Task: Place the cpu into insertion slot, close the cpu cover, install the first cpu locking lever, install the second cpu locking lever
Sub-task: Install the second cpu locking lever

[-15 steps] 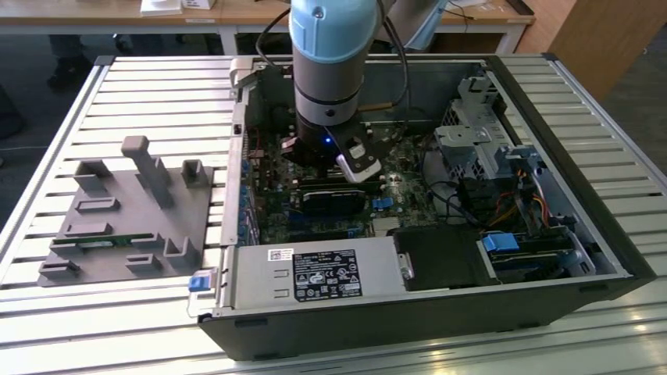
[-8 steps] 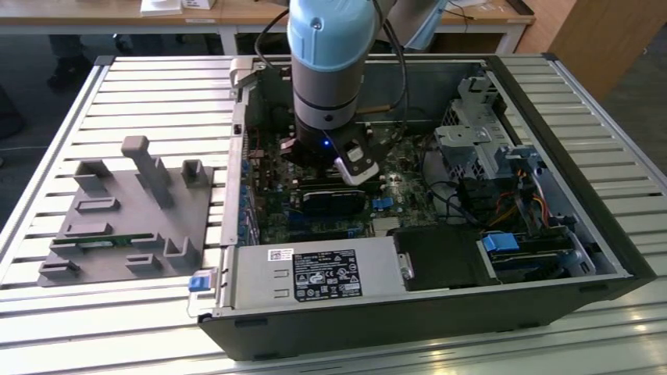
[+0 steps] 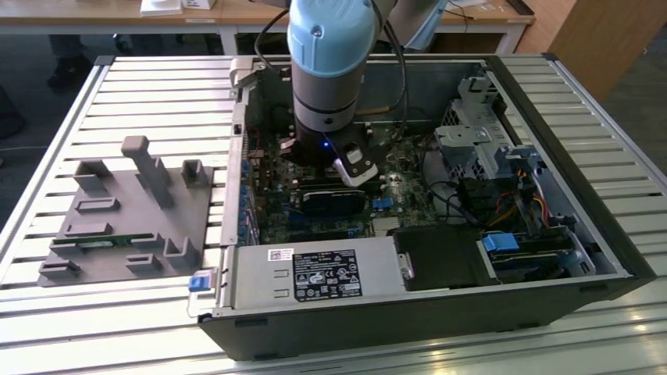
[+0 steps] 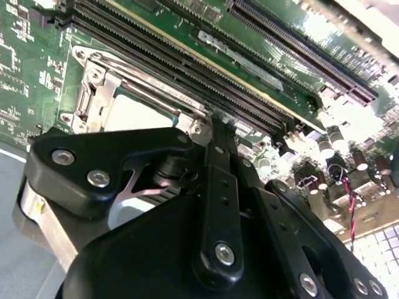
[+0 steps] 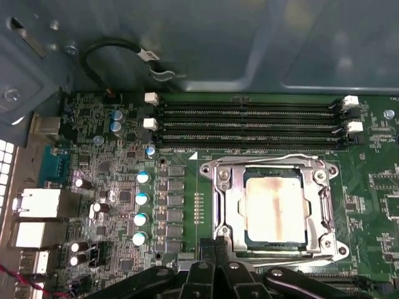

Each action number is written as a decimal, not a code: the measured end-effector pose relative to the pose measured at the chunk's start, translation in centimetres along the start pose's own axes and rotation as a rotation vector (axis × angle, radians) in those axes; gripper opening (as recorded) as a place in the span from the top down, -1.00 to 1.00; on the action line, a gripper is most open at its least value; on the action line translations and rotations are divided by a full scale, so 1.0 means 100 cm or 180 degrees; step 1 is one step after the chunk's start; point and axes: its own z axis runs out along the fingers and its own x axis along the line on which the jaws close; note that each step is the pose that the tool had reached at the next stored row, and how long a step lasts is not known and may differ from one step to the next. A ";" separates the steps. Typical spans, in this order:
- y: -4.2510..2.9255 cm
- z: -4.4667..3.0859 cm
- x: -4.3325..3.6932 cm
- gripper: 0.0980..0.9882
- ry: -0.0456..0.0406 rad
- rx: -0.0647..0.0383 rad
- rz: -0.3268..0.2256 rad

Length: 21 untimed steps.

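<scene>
My worry is the thin lever along the cpu cover [image 5: 274,208]: in my judgement a push slightly off line lets it spring free or scrape the green board. The cpu [image 5: 275,207] sits in the insertion slot [image 5: 315,205] with the cover shut over it. I see the gripper [image 5: 215,252] at the socket's edge, its fingers drawn together on nothing.

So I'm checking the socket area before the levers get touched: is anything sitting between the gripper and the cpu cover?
Nothing visible does. In the first wrist view the gripper sits right at the edge of the cpu cover, which lies closed around the cpu, with no cable or part between them.
</scene>
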 end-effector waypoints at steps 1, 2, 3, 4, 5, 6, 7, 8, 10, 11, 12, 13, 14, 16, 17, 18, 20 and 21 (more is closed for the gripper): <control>-0.0001 0.0003 0.0001 0.96 0.0000 -0.0010 0.0000; -0.0002 0.0007 0.0002 0.96 0.0000 -0.0020 0.0000; -0.0003 0.0011 0.0006 0.96 0.0000 -0.0029 0.0000; -0.0005 0.0015 0.0012 0.96 0.0000 -0.0038 0.0000; -0.0006 0.0019 0.0019 0.96 0.0001 -0.0047 0.0001; -0.0007 0.0024 0.0025 0.96 0.0001 -0.0057 0.0001; -0.0008 0.0031 0.0029 0.96 0.0000 -0.0067 0.0001; -0.0010 0.0039 0.0032 0.96 0.0000 -0.0074 0.0001; -0.0017 0.0054 0.0035 0.96 0.0002 -0.0080 0.0001; -0.0019 0.0056 0.0036 0.96 0.0002 -0.0083 0.0001; -0.0019 0.0057 0.0037 0.96 0.0002 -0.0085 0.0001; -0.0018 0.0058 0.0036 0.96 0.0001 -0.0087 0.0001; -0.0017 0.0055 0.0036 0.96 0.0000 -0.0090 0.0001; -0.0008 0.0027 0.0035 0.96 0.0000 -0.0097 0.0001; -0.0002 0.0001 0.0036 0.96 0.0001 -0.0098 0.0001; 0.0005 -0.0022 0.0036 0.96 0.0001 -0.0100 0.0001; 0.0017 -0.0064 0.0035 0.96 0.0001 -0.0101 0.0001; 0.0024 -0.0088 0.0035 0.96 0.0001 -0.0100 0.0001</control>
